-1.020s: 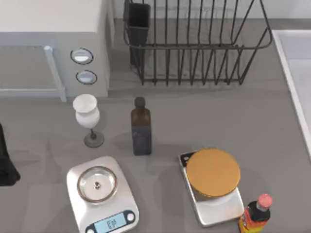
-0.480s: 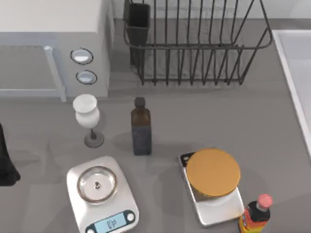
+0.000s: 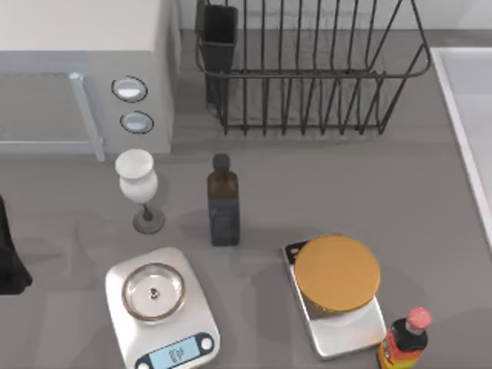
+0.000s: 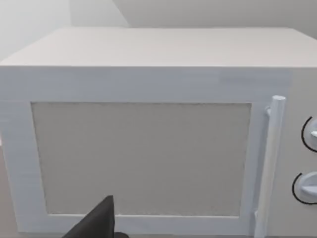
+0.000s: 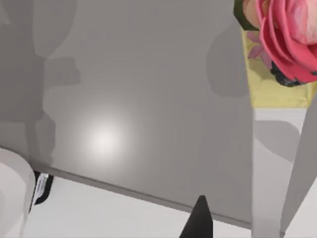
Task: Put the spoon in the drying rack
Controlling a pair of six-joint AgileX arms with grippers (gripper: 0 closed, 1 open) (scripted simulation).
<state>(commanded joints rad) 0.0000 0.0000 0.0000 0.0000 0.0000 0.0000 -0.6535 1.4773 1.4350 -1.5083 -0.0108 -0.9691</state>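
Observation:
The drying rack [image 3: 307, 73], a black wire basket with a dark utensil cup [image 3: 219, 34] at its left corner, stands at the back of the table in the top view. The spoon is out of view. My left arm [image 3: 9, 261] sits parked at the table's left edge. One dark finger [image 4: 99, 223] of its gripper shows in the left wrist view, facing the white microwave [image 4: 148, 148]. In the right wrist view, one dark finger [image 5: 199, 218] of the right gripper hangs over grey table and a white surface.
A white microwave [image 3: 77, 69] fills the back left. In front stand a white goblet [image 3: 138, 184], a dark bottle [image 3: 223, 204], a scale with a steel bowl [image 3: 157, 296], a scale under an orange lid [image 3: 337, 273] and a red-capped sauce bottle [image 3: 403, 342]. A white ledge [image 3: 469, 100] runs along the right.

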